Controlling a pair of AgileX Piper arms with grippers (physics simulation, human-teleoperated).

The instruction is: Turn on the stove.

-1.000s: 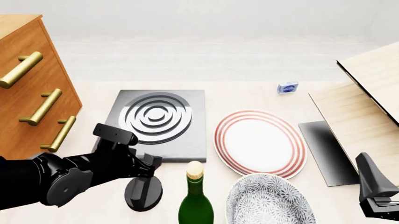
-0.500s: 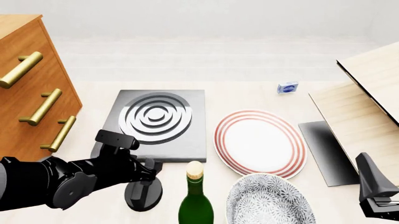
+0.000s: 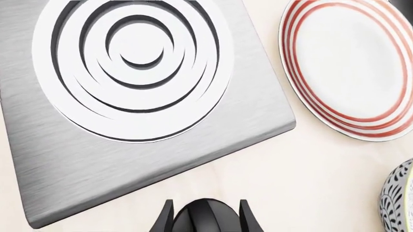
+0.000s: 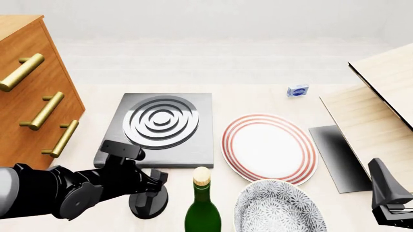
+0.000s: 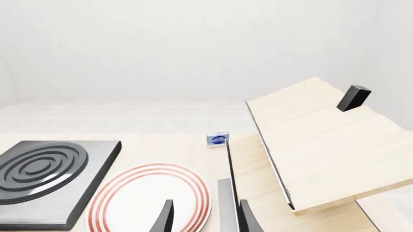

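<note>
Black ridged knob (image 4: 148, 200) sits between my left gripper's (image 4: 154, 180) fingers, grasping it w/ both sides snug, so I judge: twist slowly, no lifting off counter (image 4: 258, 99); right gripper (image 5: 203, 217) idle, fingers spread on nothing.

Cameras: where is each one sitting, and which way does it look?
Front view: above and behind the arms, looking forward and down at the stove, knob and bottle; both black arms show.
Left wrist view: behind the left tool, looking down at the burner; two fingers flank the knob.
Right wrist view: behind the right tool, looking across the table; fingertips show.
All three share the stove and red-rimmed plate.
</note>
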